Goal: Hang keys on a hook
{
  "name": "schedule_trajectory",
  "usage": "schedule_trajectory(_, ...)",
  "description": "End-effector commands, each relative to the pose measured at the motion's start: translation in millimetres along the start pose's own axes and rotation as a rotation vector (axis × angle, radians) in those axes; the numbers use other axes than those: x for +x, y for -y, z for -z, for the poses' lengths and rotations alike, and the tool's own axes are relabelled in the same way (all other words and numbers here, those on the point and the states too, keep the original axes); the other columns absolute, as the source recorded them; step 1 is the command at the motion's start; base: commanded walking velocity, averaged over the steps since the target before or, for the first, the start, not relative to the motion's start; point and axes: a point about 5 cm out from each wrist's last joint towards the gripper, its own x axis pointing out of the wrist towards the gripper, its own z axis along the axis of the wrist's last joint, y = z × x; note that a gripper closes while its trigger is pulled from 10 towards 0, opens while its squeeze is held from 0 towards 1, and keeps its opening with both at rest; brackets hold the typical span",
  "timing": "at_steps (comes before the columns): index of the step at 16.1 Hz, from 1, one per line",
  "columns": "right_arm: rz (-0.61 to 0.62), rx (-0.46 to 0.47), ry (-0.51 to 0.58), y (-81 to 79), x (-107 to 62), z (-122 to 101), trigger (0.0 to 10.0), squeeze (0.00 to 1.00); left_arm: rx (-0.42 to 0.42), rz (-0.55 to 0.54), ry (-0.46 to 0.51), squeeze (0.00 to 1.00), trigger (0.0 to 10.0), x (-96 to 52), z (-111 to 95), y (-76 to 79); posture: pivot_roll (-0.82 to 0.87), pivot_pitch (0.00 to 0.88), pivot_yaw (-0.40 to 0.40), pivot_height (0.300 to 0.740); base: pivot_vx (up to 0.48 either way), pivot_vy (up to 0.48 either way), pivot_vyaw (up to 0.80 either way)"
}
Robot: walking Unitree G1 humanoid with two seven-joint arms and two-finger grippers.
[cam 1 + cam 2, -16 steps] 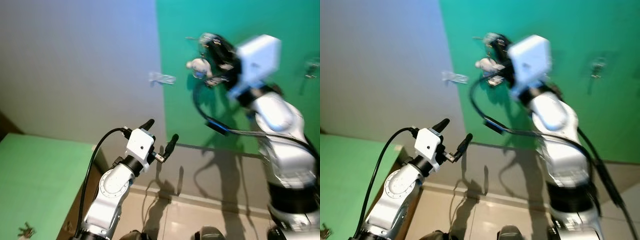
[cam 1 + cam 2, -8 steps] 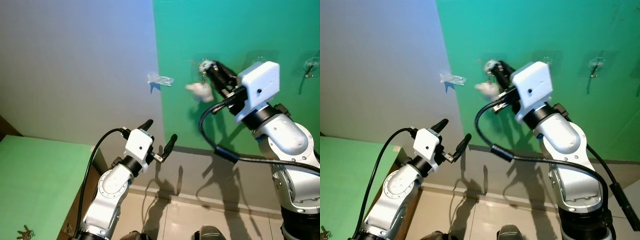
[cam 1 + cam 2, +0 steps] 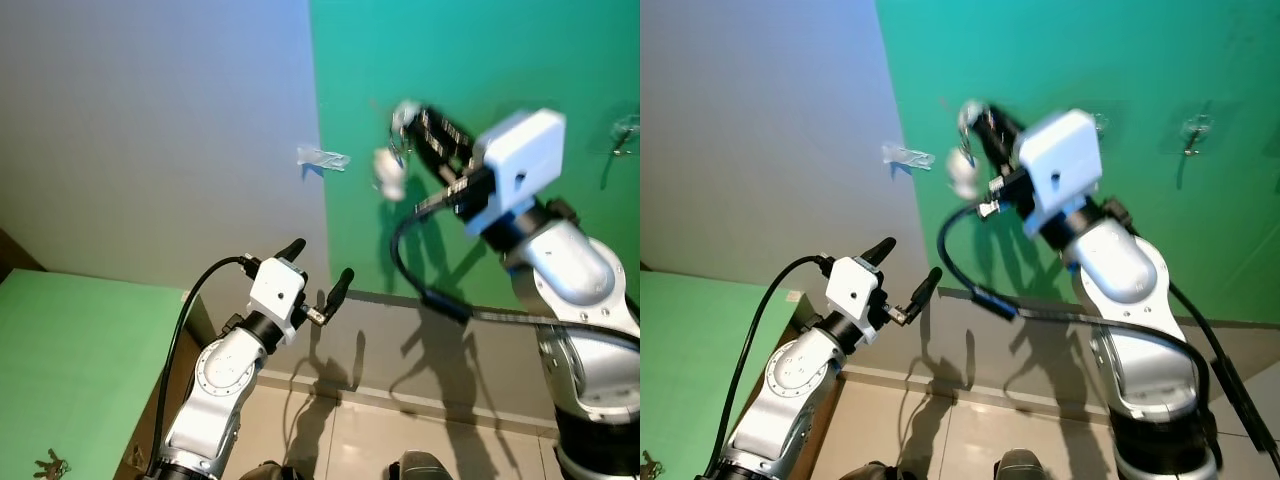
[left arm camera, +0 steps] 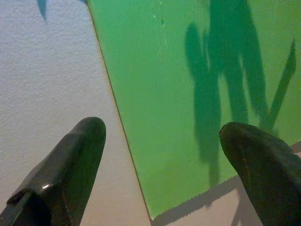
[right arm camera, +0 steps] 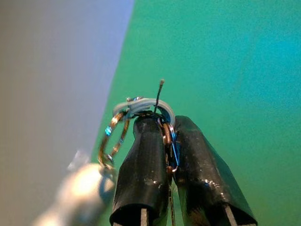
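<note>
My right gripper [image 3: 410, 116] is raised against the green wall [image 3: 500, 40], shut on a bunch of keys. A white charm [image 3: 388, 172] dangles blurred below the fingers. In the right wrist view the two black fingers [image 5: 146, 155] pinch the key ring [image 5: 141, 105] between them, with the charm [image 5: 77, 190] hanging off to the side. A clear hook [image 3: 1192, 130] sticks to the green wall further right, and another hook [image 3: 1099, 122] sits just beyond the wrist. My left gripper [image 3: 318, 268] is held lower, open and empty, facing the wall.
A piece of clear tape [image 3: 322, 157] is stuck on the grey wall near the green panel's edge. A second bunch of keys [image 3: 50, 463] lies on the green table [image 3: 80, 360] at the lower left. Tiled floor shows below.
My right gripper has shifted slightly to the left along the green wall with the keys, and the charm swings under it. The left arm has stayed still.
</note>
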Motion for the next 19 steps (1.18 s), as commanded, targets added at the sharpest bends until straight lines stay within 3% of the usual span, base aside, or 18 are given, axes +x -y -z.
schedule_trajectory(1,0.040,0.088,-0.055,0.2,1.0,11,0.0,0.00,0.013,0.002,0.002,0.00,10.0,-0.7,0,-2.3,-0.28,0.040,0.120,0.720,0.000,0.000,0.00)
schedule_trajectory(2,0.051,0.133,-0.081,-0.5,0.5,15,0.0,0.00,0.013,0.002,0.002,0.00,10.0,-0.8,-1,-2.3,-0.28,0.040,0.120,0.720,0.000,0.000,0.00)
schedule_trajectory(3,0.060,0.234,-0.123,-3.4,-1.9,24,0.0,0.00,0.013,0.002,0.003,0.00,10.0,-0.8,-1,-2.3,-0.27,0.042,0.119,0.720,0.000,0.000,0.00)
schedule_trajectory(5,0.046,0.269,-0.137,-6.4,-4.5,28,0.0,0.00,0.014,0.001,0.003,0.00,10.0,-1.1,-1,-2.5,-0.27,0.044,0.119,0.720,0.000,0.000,0.00)
schedule_trajectory(6,0.037,0.253,-0.125,-6.4,-4.7,26,0.0,0.00,0.015,0.002,0.004,0.00,10.0,-1.2,-1,-2.5,-0.27,0.045,0.120,0.720,0.000,0.000,0.00)
schedule_trajectory(7,-0.006,0.089,-0.108,-7.3,-5.2,23,0.0,0.00,0.015,0.001,0.004,0.00,10.0,-1.2,-1,-2.6,-0.27,0.045,0.120,0.720,0.000,0.000,0.00)
schedule_trajectory(9,-0.026,0.054,-0.116,-8.0,-7.0,25,0.0,0.00,0.014,0.002,0.006,0.00,10.0,-0.7,-2,-2.6,-0.27,0.042,0.120,0.720,0.000,0.000,0.00)
schedule_trajectory(12,-0.031,0.061,-0.115,-7.5,-6.4,23,0.0,0.00,0.015,0.001,0.008,0.00,10.0,-0.4,-1,-2.6,-0.27,0.036,0.121,0.720,0.000,0.000,0.00)
schedule_trajectory(19,0.043,0.219,-0.238,-0.2,-13.2,45,0.0,0.00,0.019,-0.004,0.014,0.00,10.0,0.7,-2,-3.3,-0.27,0.021,0.118,0.720,0.000,0.000,0.00)
